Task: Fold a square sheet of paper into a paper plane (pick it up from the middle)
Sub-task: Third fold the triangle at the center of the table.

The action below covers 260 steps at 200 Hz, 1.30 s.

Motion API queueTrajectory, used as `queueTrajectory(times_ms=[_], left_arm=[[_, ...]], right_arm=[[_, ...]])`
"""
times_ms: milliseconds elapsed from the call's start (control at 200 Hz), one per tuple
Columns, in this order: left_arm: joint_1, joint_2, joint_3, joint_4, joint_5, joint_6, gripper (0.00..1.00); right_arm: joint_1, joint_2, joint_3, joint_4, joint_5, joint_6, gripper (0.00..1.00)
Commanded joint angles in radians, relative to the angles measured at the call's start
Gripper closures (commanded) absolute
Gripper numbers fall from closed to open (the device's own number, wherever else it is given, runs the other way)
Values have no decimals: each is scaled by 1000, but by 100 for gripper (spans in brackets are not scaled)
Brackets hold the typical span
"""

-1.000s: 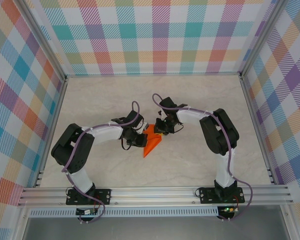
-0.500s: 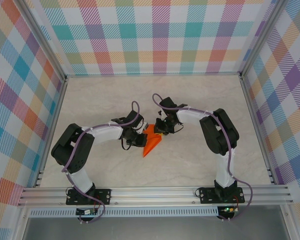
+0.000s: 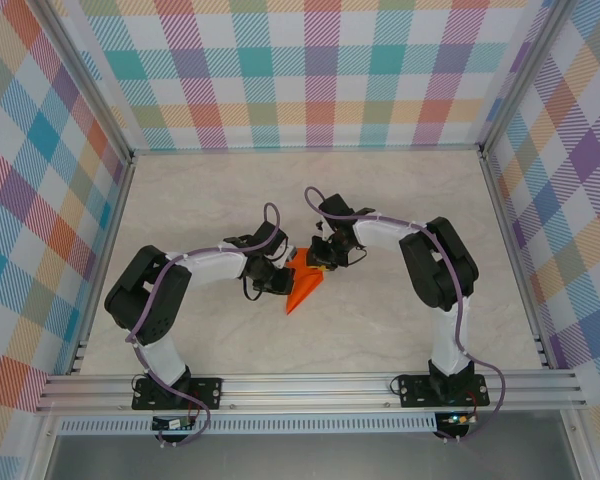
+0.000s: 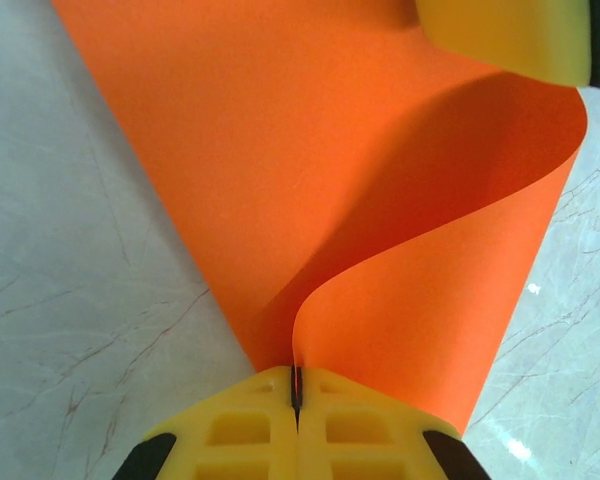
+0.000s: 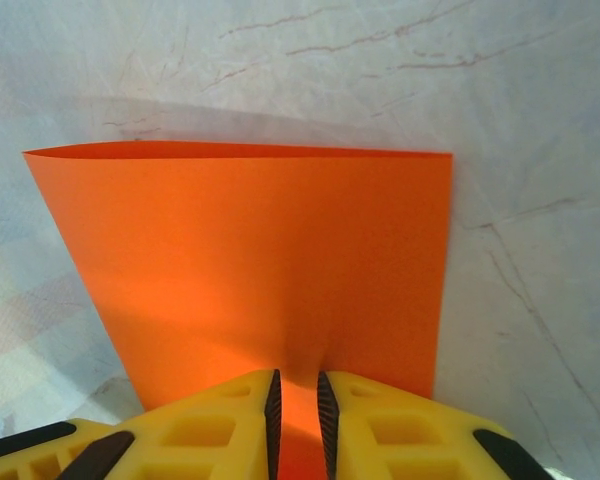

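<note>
The paper plane (image 3: 305, 286) is a bright orange folded sheet lying at the table's centre, pointing toward the near-left. My left gripper (image 3: 280, 276) is shut on it, the yellow jaws (image 4: 296, 388) pinching a raised curl of the orange paper (image 4: 280, 150). My right gripper (image 3: 321, 262) meets the sheet from the far-right side. In the right wrist view its jaws (image 5: 298, 388) stand a narrow gap apart over the flat orange paper (image 5: 250, 250), which shows between the pads and dimples at their tips. A yellow finger (image 4: 510, 35) of the right gripper rests on the sheet's right edge.
The marbled beige tabletop (image 3: 400, 200) runs out to aluminium rails (image 3: 310, 390) at the near edge and checked walls (image 3: 300, 70) on the other sides. Both arms bend inward and nearly meet over the paper.
</note>
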Motion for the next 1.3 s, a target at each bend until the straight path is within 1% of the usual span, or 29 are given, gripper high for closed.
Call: queueTrajectory(times_ms=[0,60,115,240,295,350,445,510,655,745,825,930,1060,1295], left_arm=[[10,35,-7,-7,26,-9,97],[10,35,-6,-6,37,-8,96],[10,37,-6,-1,46,-15,96],[9,40,-7,19,67,-36,96],[7,38,-11,27,72,-47,96],[7,37,-14,34,72,-56,96],[4,44,-17,41,78,-63,96],[3,48,-19,46,81,-64,96],[3,50,-18,41,78,-55,96],[2,53,-16,36,77,-51,96],[3,52,-16,31,74,-48,96],[3,51,-14,29,71,-45,96],[3,51,-10,26,71,-41,96],[3,63,-1,19,67,-33,96]], right_arm=[[9,-40,-2,-31,26,16,77],[4,-90,-3,-42,60,22,72],[-1,-139,-12,-49,92,28,70],[-7,-248,-80,-41,135,51,69],[-8,-299,-134,-14,130,75,72],[-7,-351,-207,41,98,111,76],[5,-428,-355,220,-10,197,83],[34,-450,-424,308,-39,256,88],[142,-440,-480,395,-10,332,91],[206,-395,-474,434,0,365,91],[243,-354,-453,441,14,377,92],[256,-327,-452,448,28,392,92],[257,-328,-485,469,37,402,92],[257,-309,-497,493,13,407,92]])
